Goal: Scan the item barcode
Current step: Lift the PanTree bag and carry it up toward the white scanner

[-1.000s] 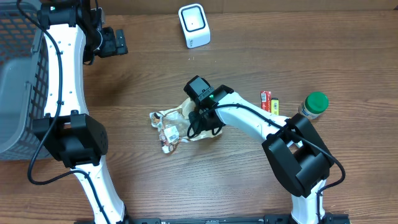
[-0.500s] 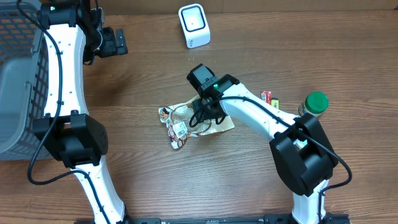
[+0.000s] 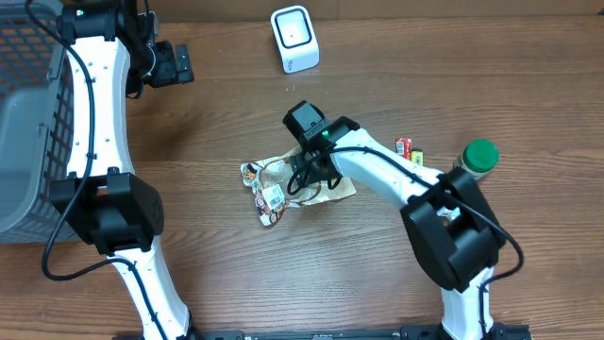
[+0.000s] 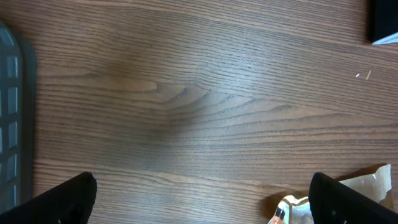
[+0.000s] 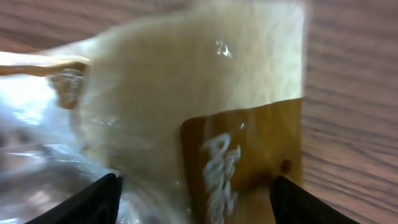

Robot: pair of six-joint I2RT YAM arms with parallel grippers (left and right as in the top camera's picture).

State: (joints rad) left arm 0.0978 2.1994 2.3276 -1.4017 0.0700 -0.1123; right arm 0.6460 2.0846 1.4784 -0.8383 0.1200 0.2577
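The snack bag (image 3: 332, 192) lies flat near the middle of the tabletop (image 3: 226, 283). The right jaws stand spread directly over it, one tip on either side of the tan panel, pinching nothing that I can see. The left jaws are spread wide and hang over bare wood toward the far left corner, holding nothing. To do this step well, you would probably take the bag by its tan edge, clear of the white label (image 3: 274, 198). Lift it without crumpling it, then turn that label toward the scanner (image 3: 294, 40) at the far edge; the label is too small to tell whether it carries the barcode. The basket (image 3: 28, 123) at the left edge shows nothing inside in the part in view. The green-capped bottle (image 3: 475, 161) near the right edge hides its contents.
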